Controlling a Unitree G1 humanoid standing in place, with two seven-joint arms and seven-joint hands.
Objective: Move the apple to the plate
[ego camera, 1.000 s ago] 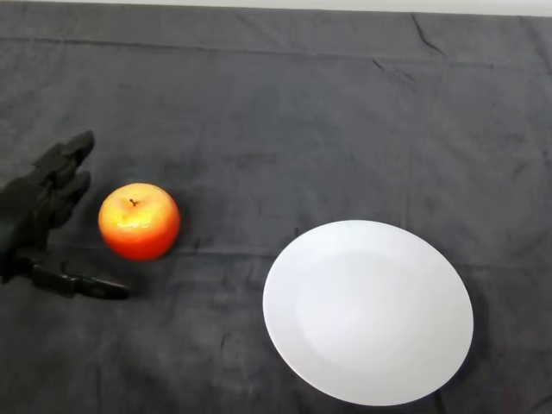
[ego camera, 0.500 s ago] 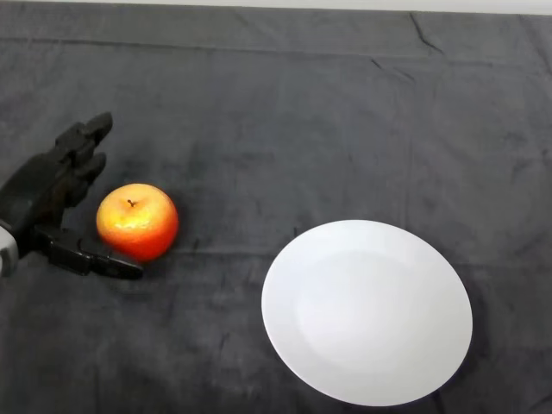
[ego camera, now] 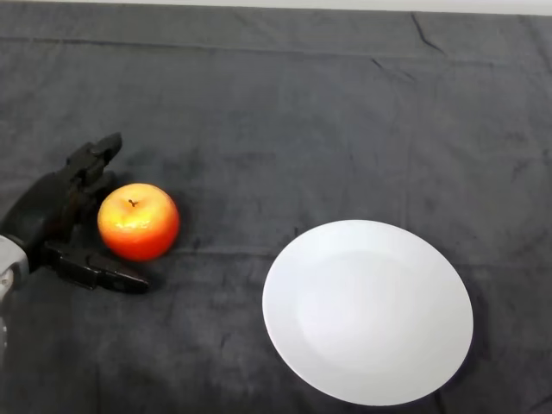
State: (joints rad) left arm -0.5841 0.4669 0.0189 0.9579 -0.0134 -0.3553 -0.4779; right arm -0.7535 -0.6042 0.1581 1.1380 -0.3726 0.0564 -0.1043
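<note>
Item 1 — apple [ego camera: 138, 221]: red-orange, stem up, resting on the dark-clothed tabletop [ego camera: 285, 121] at the left side, well apart from the plate. Item 2 — plate [ego camera: 367, 311]: white, round, lying flat at the lower right, nothing on it. Item 3 — left hand [ego camera: 53, 217]: black, at the left edge just beside the apple; fingers extended along the apple's far-left side, thumb stretched along the cloth at its near side, so the hand brackets the fruit in a released, spread pose — contact with the apple cannot be told.
</note>
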